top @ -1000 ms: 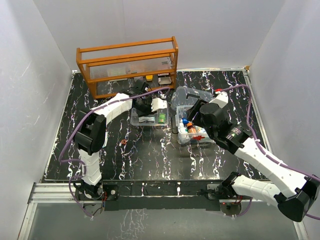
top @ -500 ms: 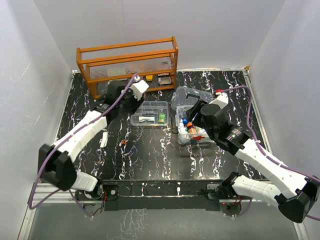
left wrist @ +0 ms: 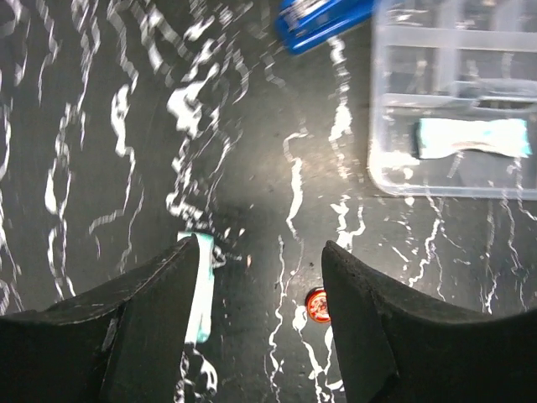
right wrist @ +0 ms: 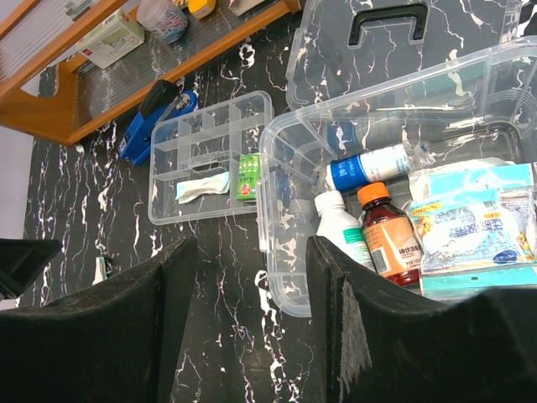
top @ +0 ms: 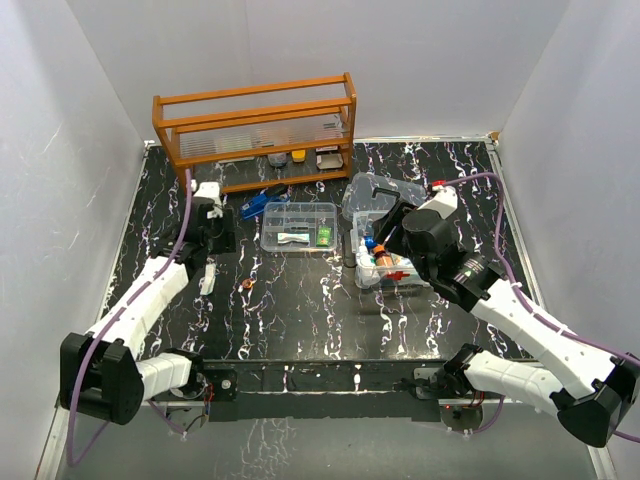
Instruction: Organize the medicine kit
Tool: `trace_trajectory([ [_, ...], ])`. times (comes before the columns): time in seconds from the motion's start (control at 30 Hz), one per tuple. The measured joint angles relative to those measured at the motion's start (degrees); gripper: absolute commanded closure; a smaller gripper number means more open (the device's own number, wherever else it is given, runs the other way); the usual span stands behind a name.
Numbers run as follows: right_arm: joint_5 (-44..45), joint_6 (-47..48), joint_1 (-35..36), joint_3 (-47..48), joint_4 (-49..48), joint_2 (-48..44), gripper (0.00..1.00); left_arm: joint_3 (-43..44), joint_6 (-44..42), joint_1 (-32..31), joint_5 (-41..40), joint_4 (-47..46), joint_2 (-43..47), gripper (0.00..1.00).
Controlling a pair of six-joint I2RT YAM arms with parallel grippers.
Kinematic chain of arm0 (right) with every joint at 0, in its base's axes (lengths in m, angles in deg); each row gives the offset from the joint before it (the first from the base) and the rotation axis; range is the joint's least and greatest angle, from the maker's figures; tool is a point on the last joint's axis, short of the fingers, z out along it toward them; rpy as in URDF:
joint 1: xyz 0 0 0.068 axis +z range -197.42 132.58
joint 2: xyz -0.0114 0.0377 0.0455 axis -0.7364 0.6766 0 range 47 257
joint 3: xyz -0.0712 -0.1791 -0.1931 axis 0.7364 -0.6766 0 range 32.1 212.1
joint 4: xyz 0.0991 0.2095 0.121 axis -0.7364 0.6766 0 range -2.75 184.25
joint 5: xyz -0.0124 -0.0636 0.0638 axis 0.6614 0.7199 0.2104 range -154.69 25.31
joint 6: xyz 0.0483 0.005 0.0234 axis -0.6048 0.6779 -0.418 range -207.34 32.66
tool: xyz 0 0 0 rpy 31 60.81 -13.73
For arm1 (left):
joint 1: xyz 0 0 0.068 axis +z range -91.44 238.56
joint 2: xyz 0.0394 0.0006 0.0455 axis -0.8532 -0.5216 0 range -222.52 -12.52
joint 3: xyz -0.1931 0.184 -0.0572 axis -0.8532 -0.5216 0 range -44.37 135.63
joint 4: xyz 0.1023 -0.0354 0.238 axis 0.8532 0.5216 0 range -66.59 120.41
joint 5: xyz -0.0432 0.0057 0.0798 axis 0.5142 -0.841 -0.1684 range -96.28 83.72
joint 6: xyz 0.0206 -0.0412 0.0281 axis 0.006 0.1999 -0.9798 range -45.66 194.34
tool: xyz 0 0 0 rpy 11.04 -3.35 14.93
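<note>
L fingers, wide & empty, have swung left off the tray to hover over a packet, prob the next pick for it; R fingers also wide.

Marbled table, tray insert, stapler, perhaps cap

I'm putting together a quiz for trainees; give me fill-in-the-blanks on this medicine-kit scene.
1. The brown bottle in the clear box has an ___ cap.
2. The small carton in the tray insert is ___.
3. The stapler beside that tray is ___.
4. The left gripper and right gripper are both ___.
Missing: orange; green; blue; open.
</note>
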Motion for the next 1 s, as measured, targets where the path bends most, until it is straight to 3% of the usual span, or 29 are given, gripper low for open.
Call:
trace_trajectory([
  [0.2,0.07,-0.02,0.0,0.0,-0.09,0.13,0.48,-2.54,12.02,3.5,-4.13,3.85,-1.36,0.43],
  [0.37,1.92,0.31,0.0,0.0,0.04,0.13,0.48,-4.96,16.28,5.31,-6.03,5.9,-4.13,0.47],
  [0.67,7.41,1.88,0.0,-0.02,1.49,0.04,0.47,-7.93,17.22,8.33,-6.49,6.4,-8.59,0.7],
  [0.7,7.78,1.99,0.0,-0.02,1.49,0.02,0.47,-8.02,17.05,8.35,-6.51,6.27,-8.92,0.7],
  [0.77,8.31,2.1,0.0,-0.02,1.51,0.0,0.47,-8.02,16.33,8.35,-6.51,5.75,-9.7,0.62],
  [1.0,9.05,2.38,-0.02,-0.02,1.51,0.0,0.47,-7.98,13.55,8.35,-6.29,4.7,-12.35,0.66],
])
